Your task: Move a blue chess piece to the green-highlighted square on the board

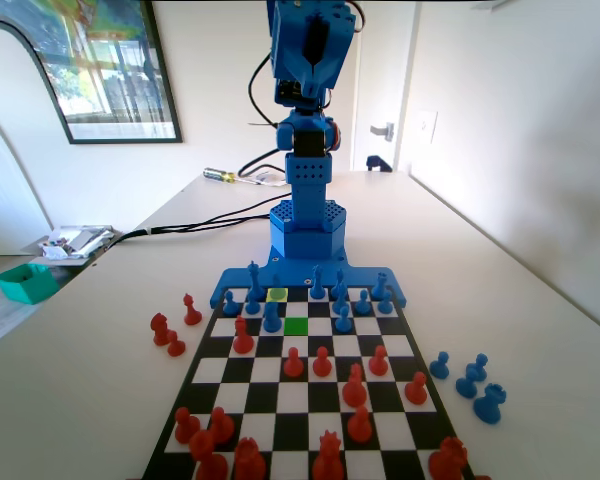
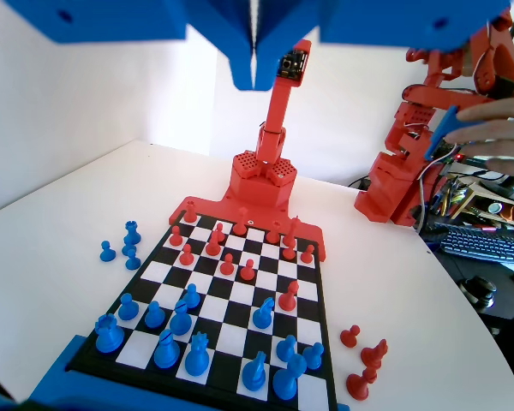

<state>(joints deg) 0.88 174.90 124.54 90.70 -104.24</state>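
Blue chess piece [image 1: 271, 316] sits crowded among neighbours — with your gripper [image 2: 255, 73] high, jaws together, you risk toppling them descending.

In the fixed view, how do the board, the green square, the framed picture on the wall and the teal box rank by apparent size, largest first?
1. The board.
2. The framed picture, partly cut off by the frame edge.
3. The teal box at the left.
4. The green square.
Nearness to the camera enlarges the board, so this ranks looks, not true size.
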